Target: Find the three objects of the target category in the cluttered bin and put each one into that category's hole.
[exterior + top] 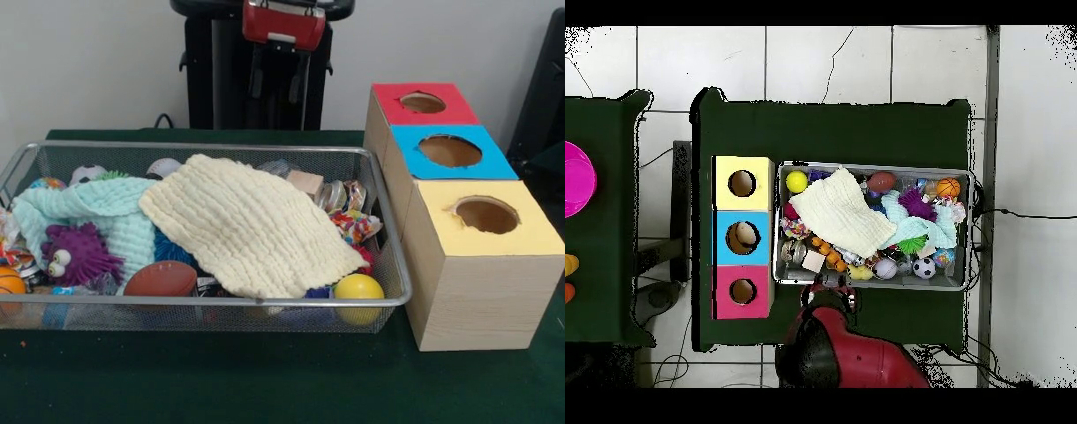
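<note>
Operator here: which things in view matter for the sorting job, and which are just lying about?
Job:
bin of clutter
red-topped box, blue-topped box, yellow-topped box, each with a hole
tool, drawn back behind the bin

Just lying about:
cream cloth and mint cloth, covering part of the clutter
magenta disc on the neighbouring table

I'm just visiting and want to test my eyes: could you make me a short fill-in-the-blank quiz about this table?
1. The pale yellow quilted cloth lies in the silver wire-mesh bin, partly over a ____ cloth.
2. The middle wooden box has a ____ top.
3. The brown toy football lies beside a fuzzy ____ toy with googly eyes.

Missing words: mint green; blue; purple
</note>
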Robot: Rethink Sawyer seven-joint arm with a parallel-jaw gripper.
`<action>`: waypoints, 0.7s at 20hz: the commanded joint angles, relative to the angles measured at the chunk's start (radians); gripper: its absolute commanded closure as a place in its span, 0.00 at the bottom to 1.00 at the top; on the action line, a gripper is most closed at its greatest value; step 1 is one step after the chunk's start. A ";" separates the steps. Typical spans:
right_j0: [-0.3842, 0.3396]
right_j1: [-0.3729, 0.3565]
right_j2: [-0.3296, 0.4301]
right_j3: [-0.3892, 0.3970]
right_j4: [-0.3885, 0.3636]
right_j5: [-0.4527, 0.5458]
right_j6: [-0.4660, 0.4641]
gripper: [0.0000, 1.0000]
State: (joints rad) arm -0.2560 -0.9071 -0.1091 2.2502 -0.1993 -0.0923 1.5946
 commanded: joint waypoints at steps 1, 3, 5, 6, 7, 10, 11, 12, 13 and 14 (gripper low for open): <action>-0.058 -0.030 0.144 -0.009 0.042 0.045 0.208 0.00; -0.060 -0.032 0.145 -0.010 0.039 0.044 0.204 0.00; -0.047 -0.024 0.135 -0.010 0.046 0.058 0.200 0.00; -0.041 -0.014 0.130 -0.014 0.053 0.067 0.200 0.00; -0.035 0.011 0.125 -0.018 0.055 0.049 0.204 0.00; -0.007 0.062 0.107 -0.018 0.064 0.015 0.215 0.00; 0.003 0.070 0.100 -0.017 0.067 0.002 0.219 0.00; 0.008 0.079 0.098 -0.016 0.068 -0.009 0.221 0.00; 0.009 0.088 0.099 -0.017 0.067 -0.023 0.223 0.00; 0.011 0.099 0.098 -0.018 0.066 -0.034 0.224 0.00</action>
State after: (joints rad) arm -0.2587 -0.8875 -0.0785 2.2502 -0.1782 -0.0923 1.5946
